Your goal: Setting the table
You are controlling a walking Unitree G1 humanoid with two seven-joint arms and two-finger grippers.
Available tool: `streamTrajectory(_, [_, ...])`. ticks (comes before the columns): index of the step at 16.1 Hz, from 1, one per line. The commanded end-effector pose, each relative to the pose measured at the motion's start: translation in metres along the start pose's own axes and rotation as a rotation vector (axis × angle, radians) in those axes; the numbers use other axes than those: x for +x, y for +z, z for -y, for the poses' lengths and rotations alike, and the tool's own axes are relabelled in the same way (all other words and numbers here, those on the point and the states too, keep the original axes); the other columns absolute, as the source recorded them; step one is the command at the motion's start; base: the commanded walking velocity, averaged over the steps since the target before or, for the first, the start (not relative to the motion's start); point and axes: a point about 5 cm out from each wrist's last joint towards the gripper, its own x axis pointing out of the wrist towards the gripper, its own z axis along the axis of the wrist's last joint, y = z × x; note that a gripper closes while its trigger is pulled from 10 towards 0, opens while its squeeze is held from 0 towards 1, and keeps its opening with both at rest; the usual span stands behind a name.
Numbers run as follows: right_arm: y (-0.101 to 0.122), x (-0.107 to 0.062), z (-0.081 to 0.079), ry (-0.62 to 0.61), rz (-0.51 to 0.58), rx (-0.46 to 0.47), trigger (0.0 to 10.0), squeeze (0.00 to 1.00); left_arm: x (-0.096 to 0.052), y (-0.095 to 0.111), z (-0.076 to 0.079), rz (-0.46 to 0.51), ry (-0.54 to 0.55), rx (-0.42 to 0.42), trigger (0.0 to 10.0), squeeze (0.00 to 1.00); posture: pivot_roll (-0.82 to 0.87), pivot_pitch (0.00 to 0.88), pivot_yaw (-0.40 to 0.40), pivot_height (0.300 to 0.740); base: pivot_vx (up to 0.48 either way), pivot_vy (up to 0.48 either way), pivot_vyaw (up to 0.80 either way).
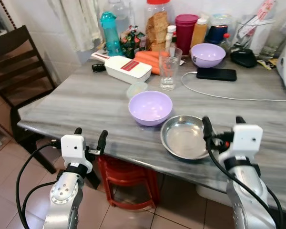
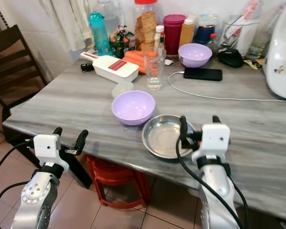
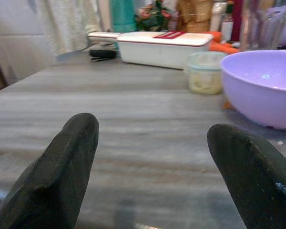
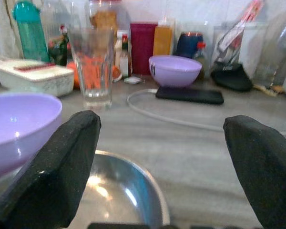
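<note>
Left tool (image 1: pixel 89 137): fingers apart, empty, at the grey streaked surface (image 1: pixel 86 102) edge.
Right tool (image 1: pixel 221 126): fingers apart, empty, over the round steel dish (image 1: pixel 183 137).
Lilac plastic bowl (image 1: pixel 150 108): just beside the dish.

- Two silver metallic arms are seen, each ending in a white, box-shaped wrist housing.
- A round silver joint studded with small dark screw holes is seen on the left arm.
- Black cables are looped along both arms, up to the white housings.
- The left claw (image 1: pixel 89 137) is formed of two long black fingers with rounded tips.
- The right claw (image 1: pixel 222 124) is built alike; its matte black fingers (image 4: pixel 62 167) are finely textured.
</note>
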Motion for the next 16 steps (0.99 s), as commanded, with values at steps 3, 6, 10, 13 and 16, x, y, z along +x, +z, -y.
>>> streamTrajectory(3, [0.001,0.003,0.003,-0.015,0.016,0.012,10.0,0.0,0.004,0.001,0.0,-0.009,0.016,0.017,10.0,0.0,-0.08,0.0,0.093,0.74,0.0,0.0,-0.53])
streamTrajectory(6, [0.0,0.0,-0.003,0.005,0.017,0.026,10.0,0.0,0.003,-0.001,-0.001,-0.019,0.024,0.035,10.0,0.0,-0.08,0.001,0.091,0.74,0.0,0.0,0.0])
streamTrajectory(10, [-0.007,0.001,-0.009,0.034,-0.012,0.098,10.0,0.0,0.003,-0.003,0.0,-0.029,0.024,0.042,10.0,0.0,-0.07,0.001,0.092,0.74,-0.284,0.0,0.0])
streamTrajectory(13, [-0.007,0.001,-0.006,0.013,0.003,0.09,10.0,0.0,0.003,-0.004,0.0,-0.031,0.029,0.048,10.0,0.0,-0.07,0.0,0.09,0.74,-0.345,0.0,0.0])
streamTrajectory(16, [-0.007,0.001,-0.006,0.028,0.005,0.112,10.0,0.0,0.004,-0.003,-0.001,-0.03,0.035,0.039,10.0,0.0,-0.07,0.0,0.088,0.74,-0.352,0.0,0.0])
